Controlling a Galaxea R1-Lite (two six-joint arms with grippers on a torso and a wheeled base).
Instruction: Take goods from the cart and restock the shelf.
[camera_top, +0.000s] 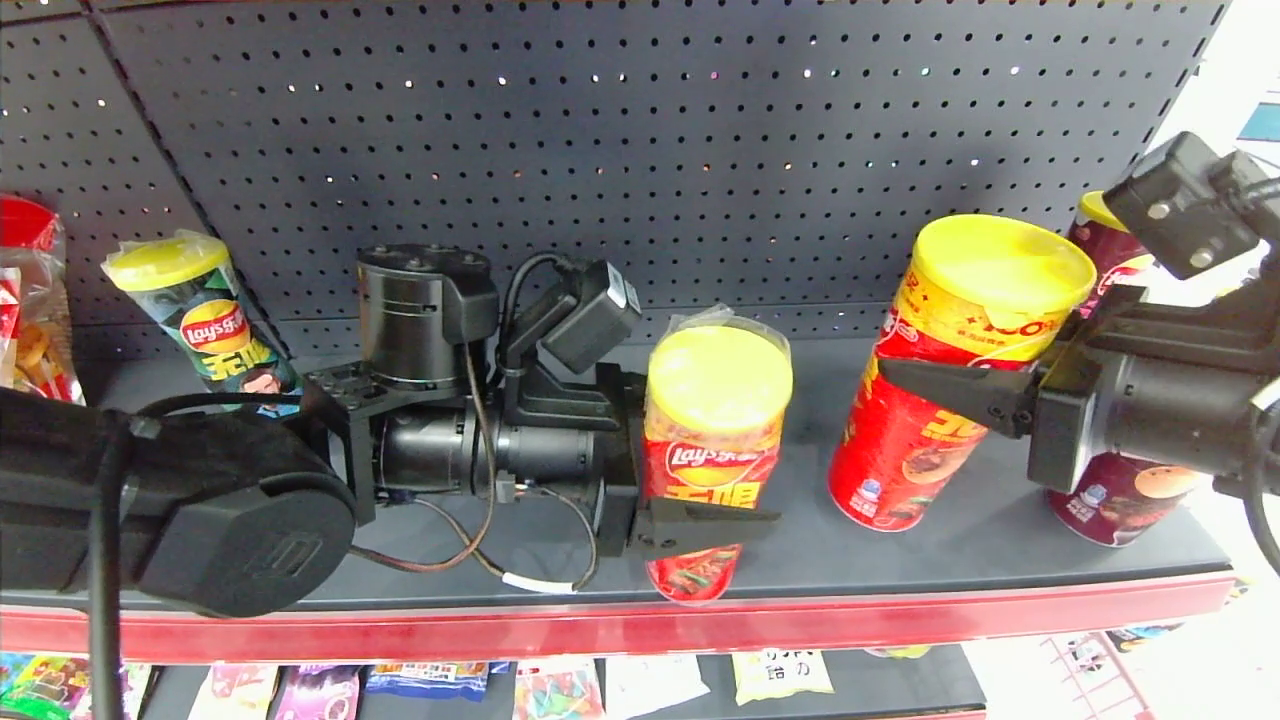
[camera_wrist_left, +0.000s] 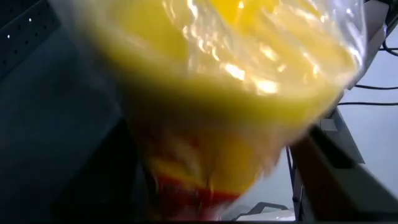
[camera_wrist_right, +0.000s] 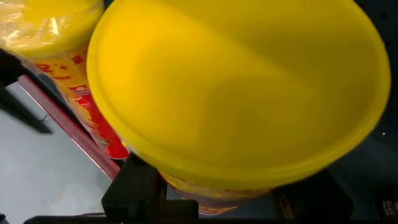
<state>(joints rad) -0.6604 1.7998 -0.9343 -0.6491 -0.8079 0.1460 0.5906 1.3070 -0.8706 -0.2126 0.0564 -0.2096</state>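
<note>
- The left claw (camera_top: 715, 505) is open around the small red can (camera_top: 712, 450). One finger lies across the can's lower front and the other is hidden behind it.
- This can stands slightly tilted on the shelf (camera_top: 950, 560). Its base is just inside the red front lip (camera_top: 900, 610), so there is little margin in front of the claw.
- Behind the left claw, bare shelf runs back to the pegboard (camera_top: 600, 150).
- The right claw (camera_top: 965, 385) is clamped on the large red can (camera_top: 900, 460) just under its yellow lid. The can leans with its top towards the claw's wrist.
- A strip of open shelf separates the two claws and their cans.
- A maroon can (camera_top: 1120, 500) stands close behind the right claw's wrist, near the shelf's end.
- A green can (camera_top: 205, 325) leans by the pegboard, well back along the left arm from its claw.
</note>
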